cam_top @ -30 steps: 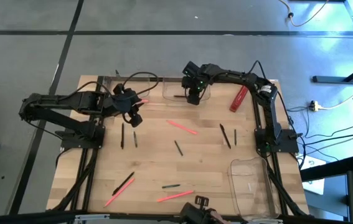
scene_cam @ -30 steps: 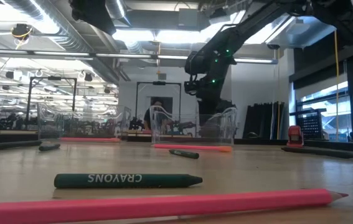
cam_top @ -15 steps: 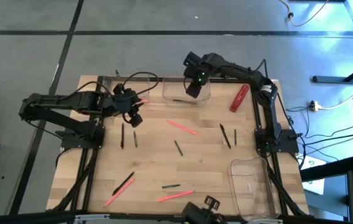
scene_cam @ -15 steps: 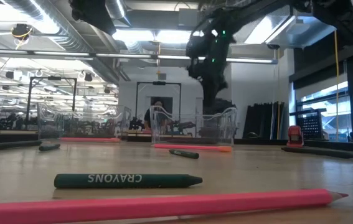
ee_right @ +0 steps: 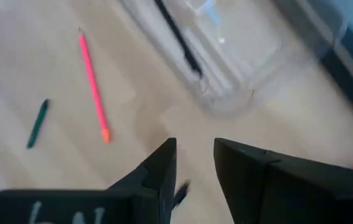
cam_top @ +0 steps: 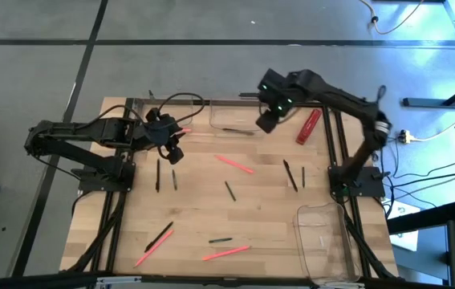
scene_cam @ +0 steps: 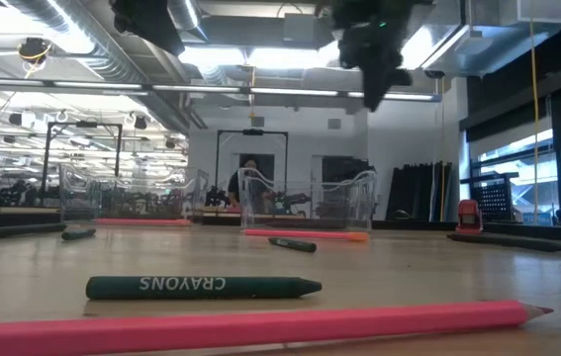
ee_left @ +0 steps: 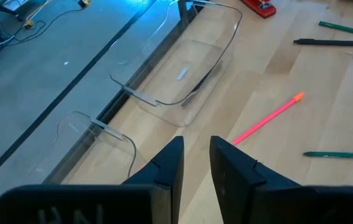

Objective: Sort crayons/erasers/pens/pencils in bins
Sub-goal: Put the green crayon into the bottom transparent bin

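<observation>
Your right gripper (cam_top: 266, 122) hangs high over the far middle bin's (cam_top: 213, 119) right end, fingers apart and empty; one pen (ee_right: 177, 37) lies inside that bin. A drop looks done. Next, you need another pen, likely the one (cam_top: 290, 174) near the table's right side. Your left gripper (cam_top: 176, 154), fingers slightly apart, waits far left.

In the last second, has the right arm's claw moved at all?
Yes. The right gripper has lifted out of the middle bin and swung right, toward the red stapler, leaving a pen inside.
</observation>
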`<action>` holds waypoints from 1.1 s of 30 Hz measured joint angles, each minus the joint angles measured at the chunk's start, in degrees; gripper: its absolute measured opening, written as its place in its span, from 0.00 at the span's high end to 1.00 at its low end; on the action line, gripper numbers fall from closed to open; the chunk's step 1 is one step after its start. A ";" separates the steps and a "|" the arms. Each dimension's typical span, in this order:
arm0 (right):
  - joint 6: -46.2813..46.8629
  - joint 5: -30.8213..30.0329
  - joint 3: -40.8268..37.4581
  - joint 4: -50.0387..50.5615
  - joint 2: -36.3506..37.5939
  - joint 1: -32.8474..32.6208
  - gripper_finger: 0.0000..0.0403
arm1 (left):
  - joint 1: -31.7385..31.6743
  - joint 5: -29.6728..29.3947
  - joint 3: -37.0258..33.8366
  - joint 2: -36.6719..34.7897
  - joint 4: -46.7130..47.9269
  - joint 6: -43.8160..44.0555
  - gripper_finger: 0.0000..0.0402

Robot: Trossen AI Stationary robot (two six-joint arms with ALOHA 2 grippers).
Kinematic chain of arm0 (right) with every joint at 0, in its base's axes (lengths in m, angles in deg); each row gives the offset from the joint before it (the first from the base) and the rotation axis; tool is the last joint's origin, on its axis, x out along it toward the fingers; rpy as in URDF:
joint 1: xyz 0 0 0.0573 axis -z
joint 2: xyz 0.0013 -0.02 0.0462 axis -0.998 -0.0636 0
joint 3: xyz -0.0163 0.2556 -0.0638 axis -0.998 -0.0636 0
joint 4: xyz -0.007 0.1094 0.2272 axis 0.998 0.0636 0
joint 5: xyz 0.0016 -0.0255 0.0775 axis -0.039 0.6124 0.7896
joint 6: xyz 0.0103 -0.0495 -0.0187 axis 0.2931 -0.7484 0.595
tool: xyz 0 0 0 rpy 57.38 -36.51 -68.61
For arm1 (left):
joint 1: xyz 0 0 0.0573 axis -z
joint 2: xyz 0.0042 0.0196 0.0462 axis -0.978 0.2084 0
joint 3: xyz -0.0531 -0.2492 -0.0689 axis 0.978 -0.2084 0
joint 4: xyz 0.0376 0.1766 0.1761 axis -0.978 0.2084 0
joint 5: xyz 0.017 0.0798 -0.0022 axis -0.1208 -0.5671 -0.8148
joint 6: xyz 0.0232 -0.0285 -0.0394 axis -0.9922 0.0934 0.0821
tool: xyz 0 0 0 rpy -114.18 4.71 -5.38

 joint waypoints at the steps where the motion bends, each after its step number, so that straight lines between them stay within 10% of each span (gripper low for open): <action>1: 2.57 -0.07 -2.49 -0.05 2.04 -0.59 0.73 | 0.00 0.00 0.00 0.00 -0.01 0.00 0.82; 12: 33.39 -5.86 -27.55 -1.61 18.49 -5.46 0.73 | -0.05 5.73 0.00 0.01 -4.53 -6.83 0.82; 28: 46.30 4.87 -51.69 -11.25 19.73 -10.21 0.73 | -4.58 36.49 0.00 0.01 -14.85 -11.74 0.82; 33: 47.84 5.20 -57.20 -16.47 19.73 -10.22 0.73 | -4.79 38.34 0.00 0.01 -15.96 -12.28 0.82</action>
